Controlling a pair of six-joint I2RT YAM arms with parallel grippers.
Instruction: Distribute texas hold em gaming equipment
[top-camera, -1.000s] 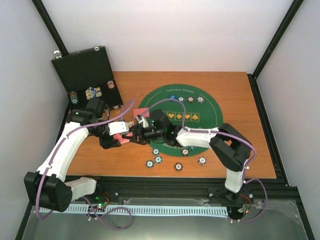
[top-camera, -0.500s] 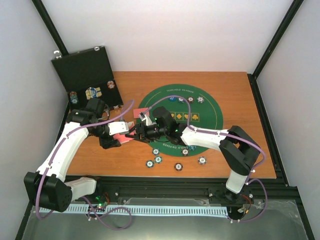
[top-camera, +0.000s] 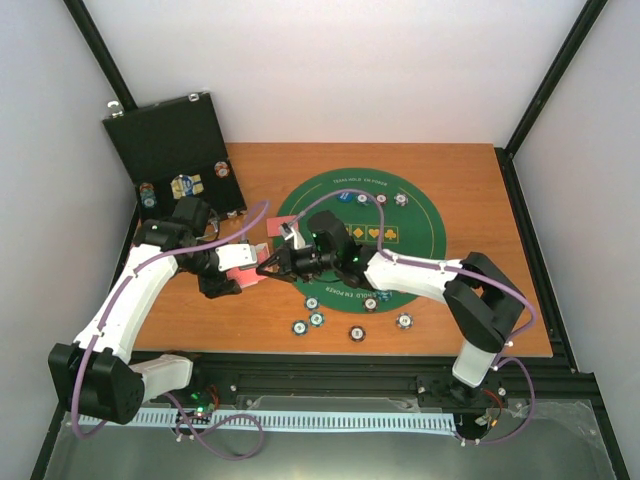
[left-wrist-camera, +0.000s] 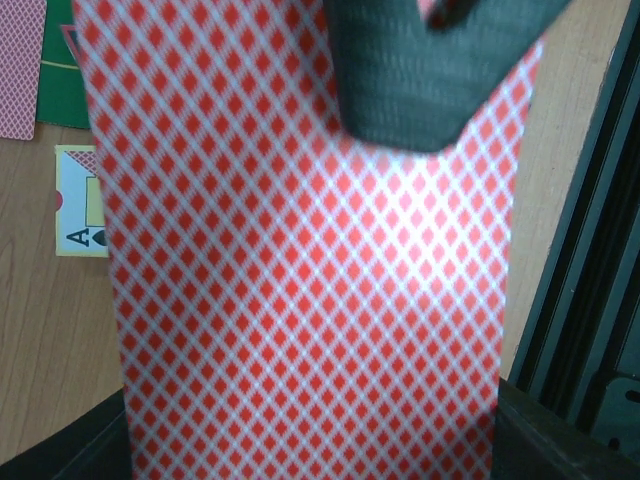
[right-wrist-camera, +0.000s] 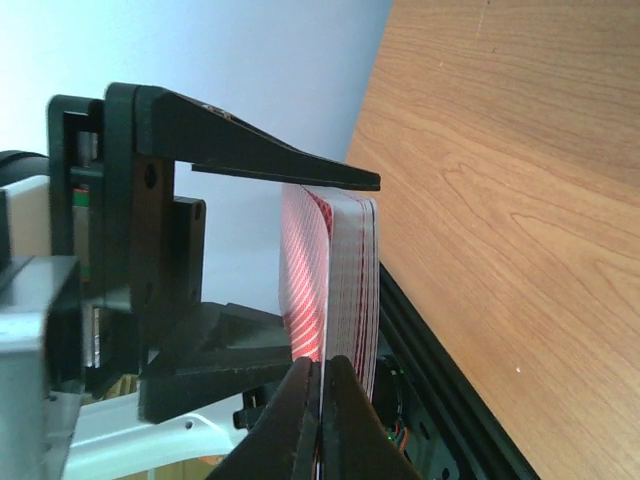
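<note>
My left gripper (top-camera: 236, 270) is shut on a deck of red-backed playing cards (left-wrist-camera: 300, 280), held above the wood left of the mat. My right gripper (right-wrist-camera: 320, 385) is shut, pinching the top card (right-wrist-camera: 300, 270), which bows away from the rest of the deck (right-wrist-camera: 358, 280). In the top view the right gripper (top-camera: 266, 267) meets the deck (top-camera: 243, 256). Red-backed cards (top-camera: 283, 226) lie at the mat's left edge, and an ace (left-wrist-camera: 80, 200) lies face up. Several poker chips (top-camera: 316, 319) sit along the mat's near edge, more chips (top-camera: 381, 198) and a blue button (top-camera: 343, 196) at its far side.
The black hinged case (top-camera: 175, 150) stands open at the back left with chips inside. The round green felt mat (top-camera: 400, 255) covers the table's middle. A black frame rail (left-wrist-camera: 590, 250) runs close beside the deck.
The right gripper has risen a little and shifted slightly right and its jaws have closed on the top card. The left arm and deck have stayed still.
</note>
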